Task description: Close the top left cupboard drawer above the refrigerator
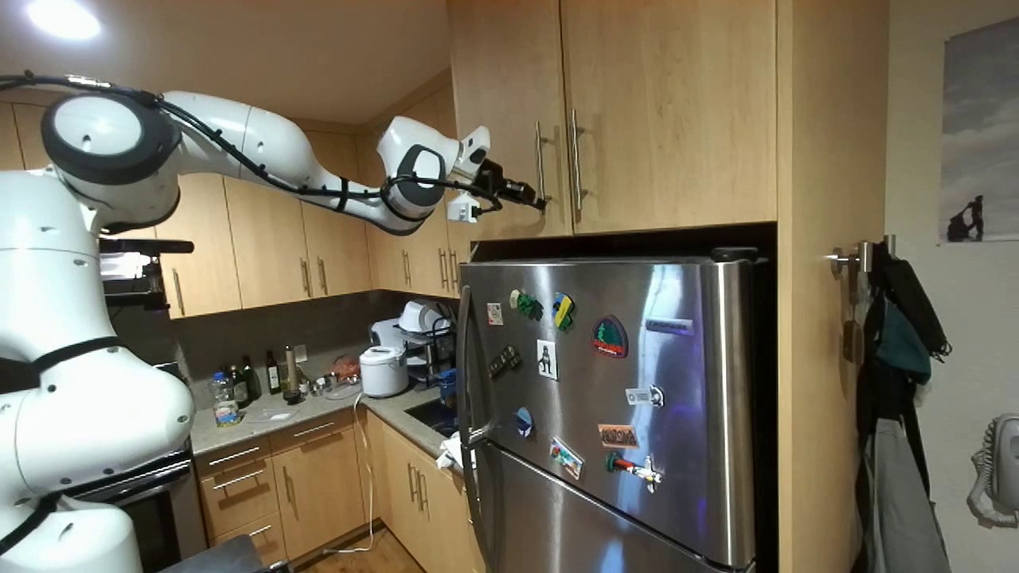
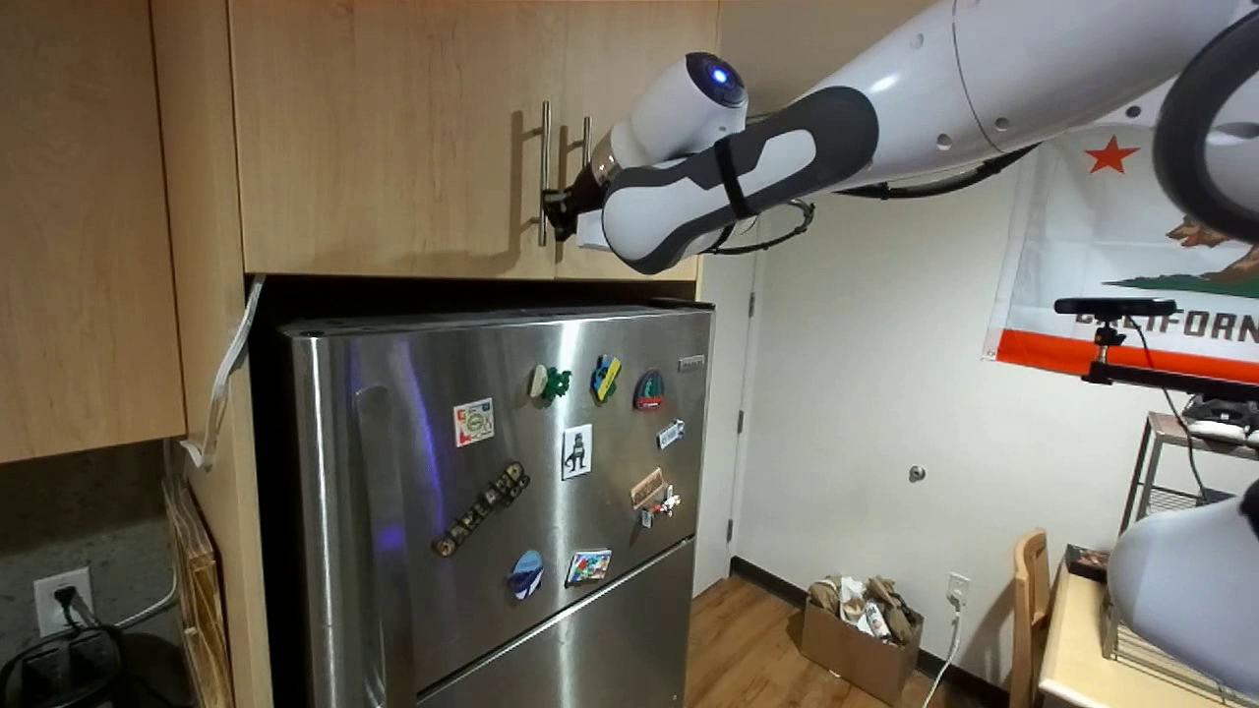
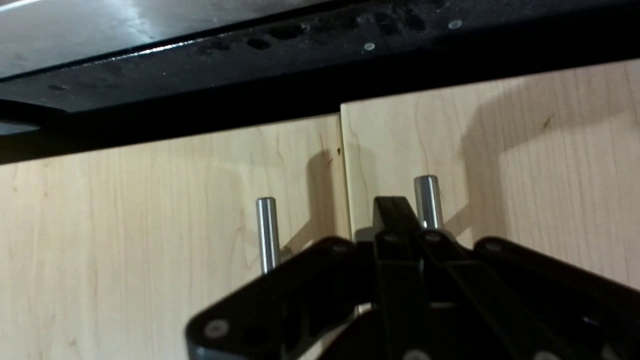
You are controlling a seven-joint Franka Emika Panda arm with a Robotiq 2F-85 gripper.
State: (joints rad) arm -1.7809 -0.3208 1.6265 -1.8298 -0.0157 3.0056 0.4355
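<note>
The top left cupboard drawer (image 1: 501,95) is a tall light-wood door above the refrigerator (image 1: 585,398), its slim bar handle (image 1: 540,159) near the right edge. It appears nearly flush with its neighbour; the wrist view shows a small step between the door (image 3: 550,200) and the neighbouring panel. My gripper (image 1: 541,204) points at the lower part of this door, close to the handle's lower end. In the wrist view the handle (image 3: 428,200) stands just right of the fingertips (image 3: 387,205), which are together with nothing between them. Whether they touch the wood, I cannot tell.
The wider door (image 1: 677,111) has its own bar handle (image 1: 576,163) right beside the gripper. A dark gap (image 1: 621,243) separates the doors from the fridge top. Lower wall cabinets (image 1: 263,239) and a counter (image 1: 334,410) with a white cooker (image 1: 384,372) lie behind the arm.
</note>
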